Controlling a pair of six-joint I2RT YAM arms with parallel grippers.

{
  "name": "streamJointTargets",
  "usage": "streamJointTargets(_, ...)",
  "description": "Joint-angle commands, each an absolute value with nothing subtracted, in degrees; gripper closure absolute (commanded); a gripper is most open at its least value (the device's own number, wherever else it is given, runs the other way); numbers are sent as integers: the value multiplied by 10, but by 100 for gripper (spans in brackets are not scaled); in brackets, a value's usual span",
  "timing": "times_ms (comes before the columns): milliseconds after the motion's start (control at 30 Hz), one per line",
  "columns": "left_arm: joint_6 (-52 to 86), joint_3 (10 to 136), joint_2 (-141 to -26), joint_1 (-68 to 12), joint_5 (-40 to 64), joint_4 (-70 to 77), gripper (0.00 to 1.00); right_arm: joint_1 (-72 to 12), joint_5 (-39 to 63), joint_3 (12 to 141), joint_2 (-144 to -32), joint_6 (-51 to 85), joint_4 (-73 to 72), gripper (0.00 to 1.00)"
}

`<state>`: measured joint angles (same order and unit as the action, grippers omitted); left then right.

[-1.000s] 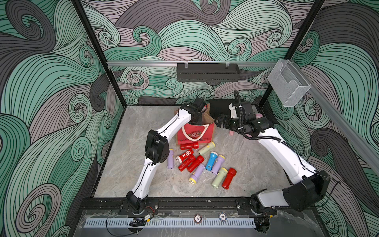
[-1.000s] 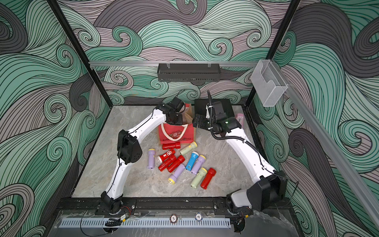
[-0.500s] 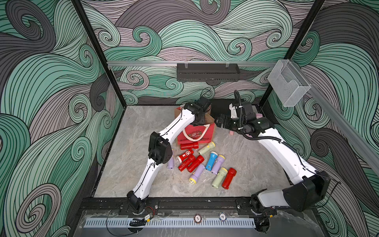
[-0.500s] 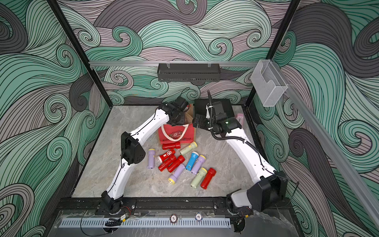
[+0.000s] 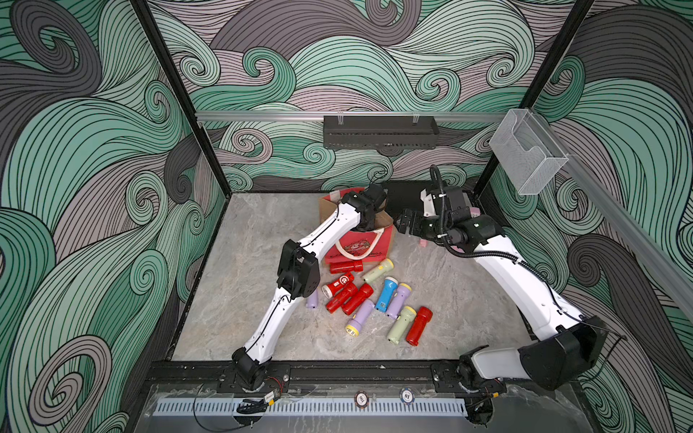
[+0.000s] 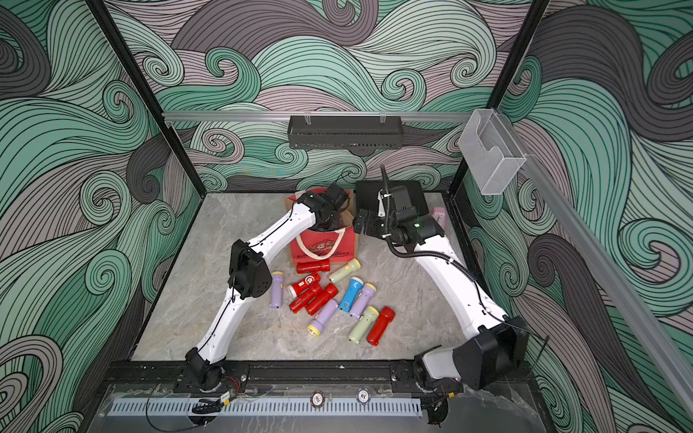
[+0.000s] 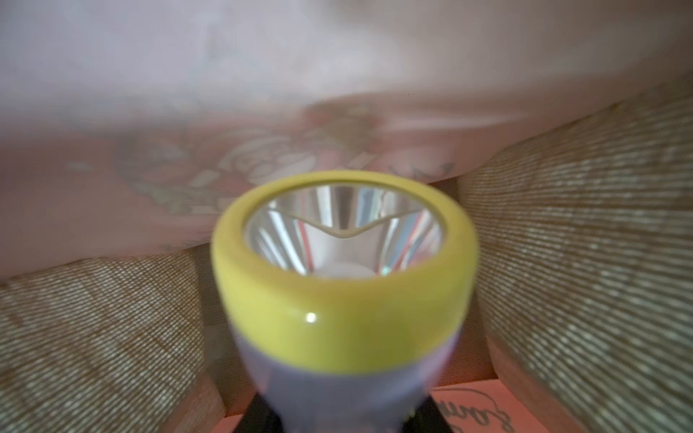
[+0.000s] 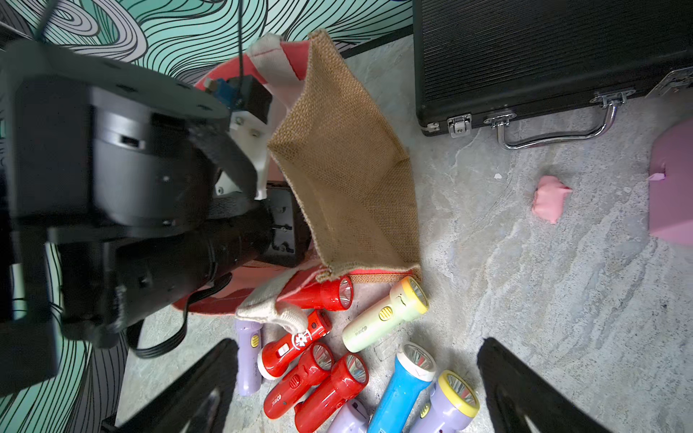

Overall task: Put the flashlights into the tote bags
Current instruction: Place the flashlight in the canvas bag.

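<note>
Your left claw (image 7: 343,420) is clenched on a lilac flashlight (image 7: 343,300) with a yellow rim, holding it head-up inside the tote bag (image 5: 360,247), between its jute sides and not yet let go. Your right claw (image 5: 405,225) hangs released just beside the bag, grasping nothing. Eleven more flashlights (image 6: 321,298) lie loose on the counter (image 5: 243,262), so most of the job looks undone. I cannot tell whether the bag already holds any.

The marble tabletop (image 5: 243,281) holds tote bag (image 5: 378,251), flashlights (image 5: 386,296), black case (image 8: 525,56), metronome (image 8: 671,187)
</note>
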<state>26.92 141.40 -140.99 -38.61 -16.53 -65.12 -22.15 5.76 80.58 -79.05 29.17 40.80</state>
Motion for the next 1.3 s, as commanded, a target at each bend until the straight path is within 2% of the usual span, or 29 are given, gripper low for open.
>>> streamJointTargets(0,267,1426,-1420,-380,-163,-648,100,-219,42,802,-775,289,422,0)
streamJointTargets(367,254,1407,-1444,-367,-168,-639,100,-213,36,792,-762,286,427,1)
streamJointTargets(500,253,1405,-1434,-367,-169,-632,93,-211,36,791,-761,286,427,0)
streamJointTargets(567,251,1397,-1422,-367,-171,-622,87,-211,35,791,-762,285,428,1)
streamJointTargets(833,251,1389,-1386,-366,-173,-609,52,-210,30,794,-763,288,427,0)
streamJointTargets(967,251,1391,-1356,-363,-174,-604,38,-209,27,796,-762,292,427,0)
streamJointTargets(1267,250,1383,-1271,-360,-172,-626,19,-209,20,797,-749,305,444,0)
